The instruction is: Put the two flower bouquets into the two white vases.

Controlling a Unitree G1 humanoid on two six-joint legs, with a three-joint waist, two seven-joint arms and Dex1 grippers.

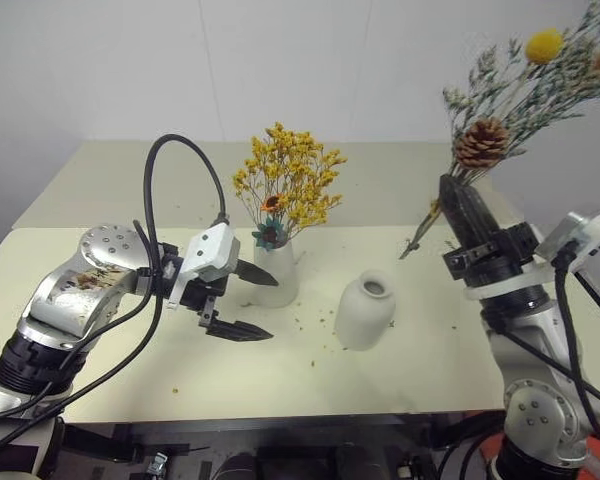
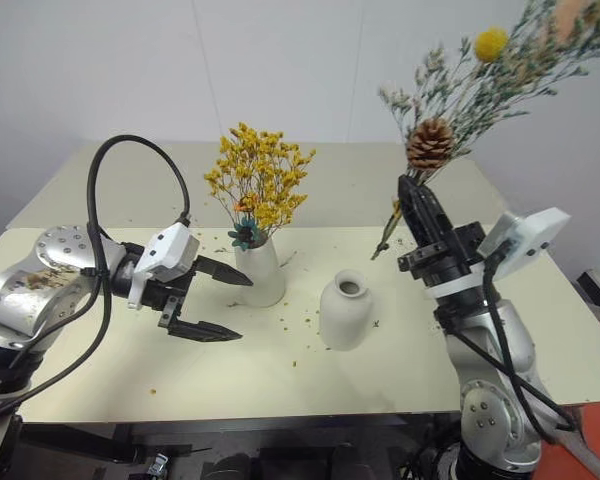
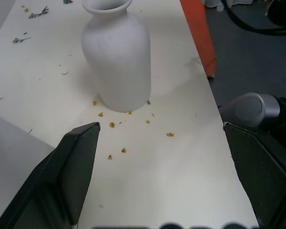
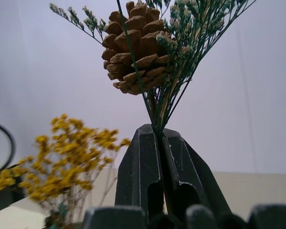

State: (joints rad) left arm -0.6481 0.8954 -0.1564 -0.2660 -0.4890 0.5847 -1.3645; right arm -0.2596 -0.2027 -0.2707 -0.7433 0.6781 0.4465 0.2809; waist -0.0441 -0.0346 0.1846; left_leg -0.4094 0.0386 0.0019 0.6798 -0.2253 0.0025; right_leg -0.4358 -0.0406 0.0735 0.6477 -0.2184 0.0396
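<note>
Nearest the front edge of the cream table (image 1: 230, 385), on the left: left gripper (image 1: 248, 303), two black fingers spread wide and holding nothing, pointing toward the table's middle. Its upper finger (image 1: 252, 273) overlaps the base of the taller vase in the head views; whether they touch cannot be told.

On the right, raised above the table: right gripper (image 1: 458, 215), fingers clamped tight on the thin stems of the grey-green bouquet (image 1: 510, 100). Stem ends poke out below the fingers, clear of the tabletop. Contents: a brown pine cone (image 4: 136, 47), green sprigs, one round yellow ball head (image 1: 543, 44). The top and right side of the bunch are cut off by the picture edge, so its full spread cannot be made out.

Centre of table: squat white vase (image 1: 365, 310), narrow mouth open and empty, standing upright. Small yellow crumbs (image 3: 115, 125) lie scattered on the surface around its base.

Just left of it and slightly farther back: taller white vase (image 1: 277, 268), upright, holding the yellow bouquet (image 1: 288, 180). A small orange flower and a teal one sit low in the bunch at the rim. The stems inside are hidden.

Beyond: a second table surface (image 1: 390, 175), then a plain pale wall (image 1: 310, 60).
</note>
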